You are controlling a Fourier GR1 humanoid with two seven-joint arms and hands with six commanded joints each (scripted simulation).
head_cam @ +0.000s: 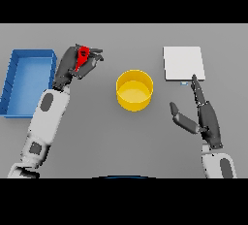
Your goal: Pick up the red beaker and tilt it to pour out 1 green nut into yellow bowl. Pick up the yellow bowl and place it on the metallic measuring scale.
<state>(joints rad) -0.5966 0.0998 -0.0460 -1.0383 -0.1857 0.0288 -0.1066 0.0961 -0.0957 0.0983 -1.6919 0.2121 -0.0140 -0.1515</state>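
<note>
While the left hand (72, 66) grips the red beaker (83, 57) at ten o'clock of the yellow bowl (134, 90) — right hand (206, 118) sits relaxed, fingers straight, at four o'clock.

red beaker (83, 56), yellow bowl (134, 90), blue bin (11, 79), pale scale (183, 63)

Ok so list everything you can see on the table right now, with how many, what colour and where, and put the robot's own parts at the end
Beaker: one, red, held up in the left robot hand, left of the bowl.
Bowl: one, yellow, middle of the table; no nut visible inside.
Measuring scale: one, pale grey square, far right, beyond the right robot hand.
Bin: one, blue, far left edge.
Table: one, grey, under everything.
Left robot hand: one, dark, fingers curled round the beaker.
Right robot hand: one, dark, fingers straight, holding nothing, pointing toward the scale.
</note>
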